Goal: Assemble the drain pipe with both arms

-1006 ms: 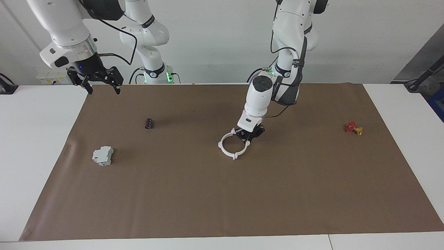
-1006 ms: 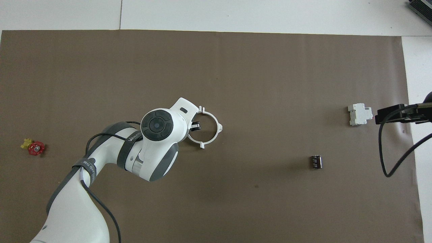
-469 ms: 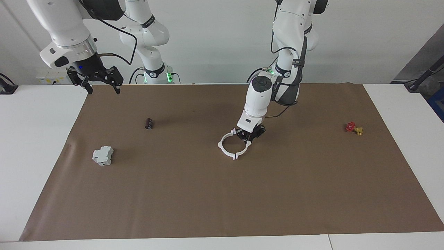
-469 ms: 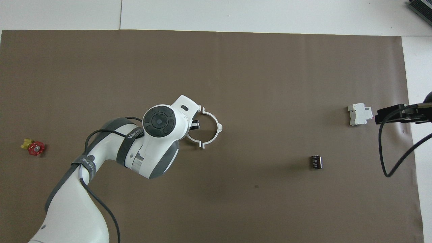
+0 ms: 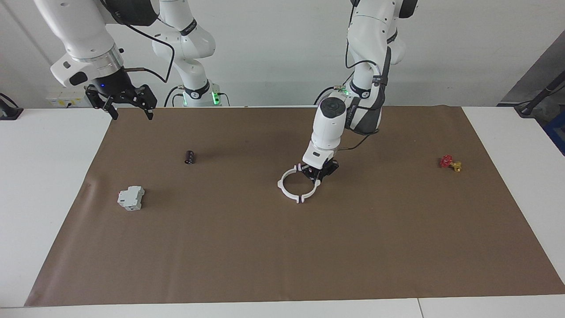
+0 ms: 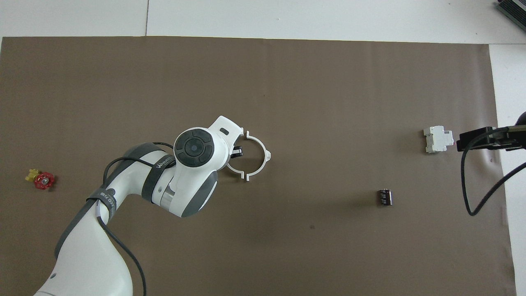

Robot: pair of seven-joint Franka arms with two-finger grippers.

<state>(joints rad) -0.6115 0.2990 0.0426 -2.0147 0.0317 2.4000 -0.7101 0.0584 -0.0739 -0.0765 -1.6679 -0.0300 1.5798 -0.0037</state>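
Note:
The drain pipe [image 5: 291, 191] is two thin white half-rings lying on the brown mat near its middle, forming a ring with narrow gaps at the flanged tabs; it also shows in the overhead view [image 6: 260, 150]. My left gripper [image 5: 318, 173] is down at the ring's side toward the left arm's end, shut on that half, which it mostly hides from above [image 6: 236, 153]. My right gripper [image 5: 128, 110] waits raised over the mat's edge at the right arm's end, open and empty, its edge showing in the overhead view [image 6: 476, 140].
A grey boxy block [image 5: 131, 198] [image 6: 438, 139] and a small black cylinder [image 5: 190, 157] [image 6: 384, 197] lie toward the right arm's end. A red-and-yellow valve [image 5: 450, 163] [image 6: 41, 179] lies toward the left arm's end. The brown mat [image 5: 282, 256] covers most of the table.
My left gripper has shifted slightly toward the left arm's end, drawing its half-ring with it, so small gaps opened at the tabs. The right arm has not moved.

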